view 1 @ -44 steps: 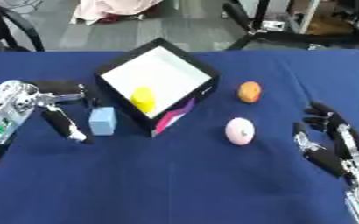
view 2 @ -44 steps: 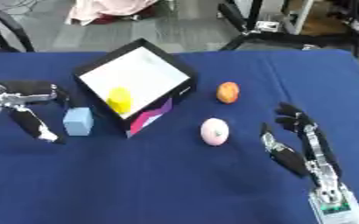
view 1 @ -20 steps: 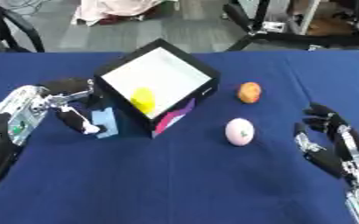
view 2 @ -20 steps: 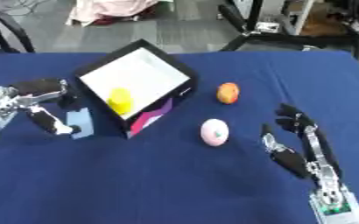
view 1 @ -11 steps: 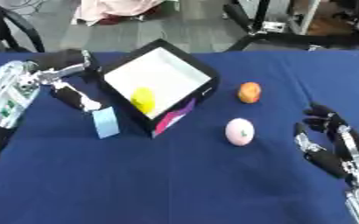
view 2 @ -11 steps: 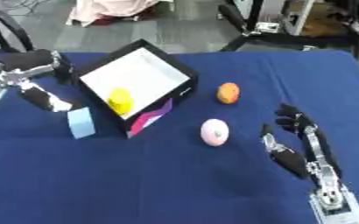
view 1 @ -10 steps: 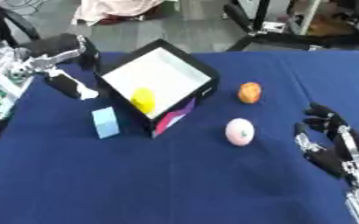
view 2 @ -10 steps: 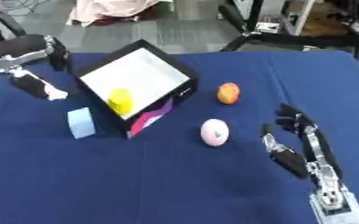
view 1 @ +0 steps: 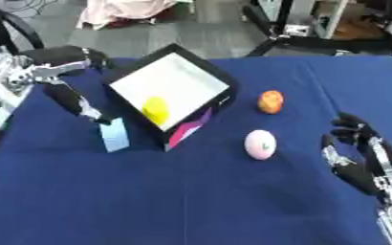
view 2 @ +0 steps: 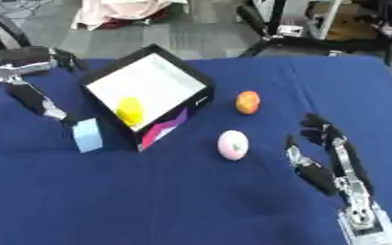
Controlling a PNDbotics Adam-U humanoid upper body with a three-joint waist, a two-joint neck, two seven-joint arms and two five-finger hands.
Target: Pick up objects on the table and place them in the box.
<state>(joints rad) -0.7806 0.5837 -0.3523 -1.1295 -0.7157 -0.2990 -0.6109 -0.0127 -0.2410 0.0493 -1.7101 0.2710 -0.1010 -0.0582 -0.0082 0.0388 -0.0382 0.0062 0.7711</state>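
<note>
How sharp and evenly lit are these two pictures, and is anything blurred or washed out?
Left eye view: soft throughout, the left hand smeared as if by motion, the box interior bright white with little detail. Right eye view: the same softness; the pink ball and orange ball have fuzzy edges, lighting on the blue table is even with only faint shadows, and the right hand looks slightly crisper.

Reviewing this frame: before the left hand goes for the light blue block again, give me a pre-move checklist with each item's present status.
1. Light blue block free on the table, left of the box: ok.
2. Left hand empty, holding nothing: ok; fingers extended above the block.
3. Box opening clear to receive: ok; only a yellow object lies inside.
4. Right hand out of the way: ok; open at the lower right.
5. Pink ball and orange ball clear of the left hand's path: ok; both right of the box.
6. Fingertips touching the block: no.
</note>
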